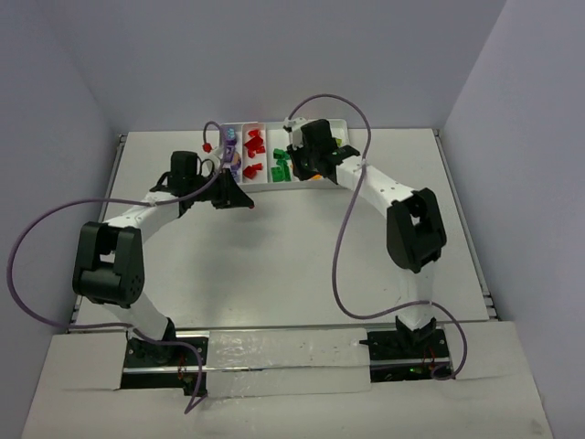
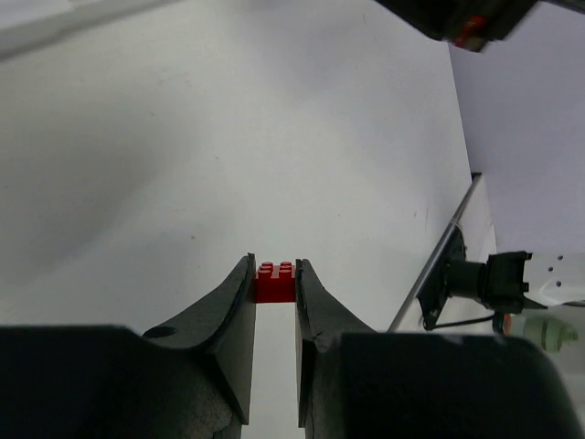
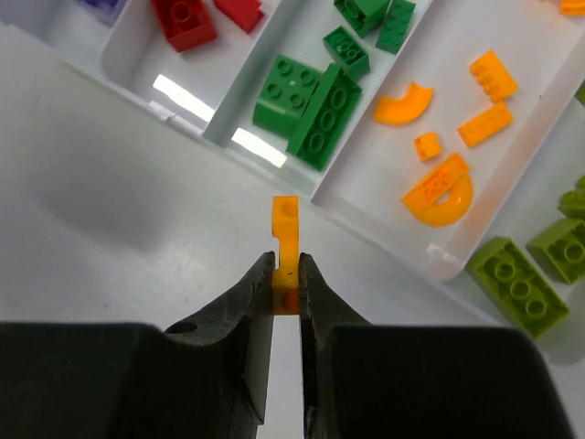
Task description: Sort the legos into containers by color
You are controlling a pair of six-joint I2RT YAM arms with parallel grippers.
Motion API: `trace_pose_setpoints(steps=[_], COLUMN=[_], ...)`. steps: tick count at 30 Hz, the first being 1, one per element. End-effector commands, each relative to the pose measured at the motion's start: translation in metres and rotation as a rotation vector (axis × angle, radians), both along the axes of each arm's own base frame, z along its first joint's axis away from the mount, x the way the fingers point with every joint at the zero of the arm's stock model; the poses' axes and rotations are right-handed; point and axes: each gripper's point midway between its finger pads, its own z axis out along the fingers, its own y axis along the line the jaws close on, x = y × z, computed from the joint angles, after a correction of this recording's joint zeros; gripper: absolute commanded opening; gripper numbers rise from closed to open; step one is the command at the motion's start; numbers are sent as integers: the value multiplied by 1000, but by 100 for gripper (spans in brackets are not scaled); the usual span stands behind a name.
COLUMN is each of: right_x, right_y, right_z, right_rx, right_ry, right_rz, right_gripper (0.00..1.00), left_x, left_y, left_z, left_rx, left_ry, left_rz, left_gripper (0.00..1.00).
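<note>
top external view: a white tray (image 1: 274, 186) with long narrow compartments lies at the far side of the counter (image 1: 274, 265), and both arms reach toward it. the left fingers (image 1: 245, 199) hang over the counter just short of the tray's near rim, with a red brick (image 1: 249, 205) showing at their tip. the right fingers (image 1: 314, 172) sit at the tray's near edge, by the middle compartments.

left wrist view: the left fingers (image 2: 299, 274) are clenched on the red brick (image 2: 275, 282), pinching it by two opposite sides, with bare counter (image 2: 228, 137) beyond it.

right wrist view: the right fingers (image 3: 265, 279) grasp an orange piece (image 3: 285, 224), thin and upright, with its free end sticking out past the tips. it hangs over the counter just before the tray's rim (image 3: 439, 265). beyond it the compartments hold sorted legos: red bricks (image 3: 183, 23), dark green bricks (image 3: 311, 96), orange pieces (image 3: 439, 187) and, at the right, lime green bricks (image 3: 516, 279). purple ones (image 3: 105, 5) barely show at the top left corner.
</note>
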Motion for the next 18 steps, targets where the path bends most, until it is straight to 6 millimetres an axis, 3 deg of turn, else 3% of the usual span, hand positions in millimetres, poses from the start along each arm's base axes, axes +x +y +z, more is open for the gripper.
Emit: trace_pose_setpoints(steps=[1, 6, 7, 8, 10, 11, 15, 18], right_x=[39, 77, 86, 86, 97, 100, 106, 107], right_y=[1, -6, -7, -8, -10, -12, -14, -14], right_z=[4, -11, -7, -18, -24, -33, -34, -28], right_rx=[39, 27, 31, 25, 37, 38, 61, 70], right_ry=[-33, -39, -52, -31, -21, -2, 4, -3], right_rz=[-40, -88, -90, -91, -94, -98, -107, -107], right_gripper=[0, 0, 4, 11, 33, 39, 59, 63], left_x=[17, 31, 34, 36, 42, 46, 69, 92], left_y=[11, 30, 34, 37, 42, 44, 54, 57], left_z=[39, 50, 52, 53, 55, 57, 60, 59], left_rx=[7, 25, 28, 32, 54, 71, 142, 174], left_ry=[-146, -201, -213, -219, -241, -263, -320, -344], left_rz=[27, 77, 88, 95, 109, 112, 146, 169], left_gripper=[0, 0, 0, 0, 0, 0, 0, 0])
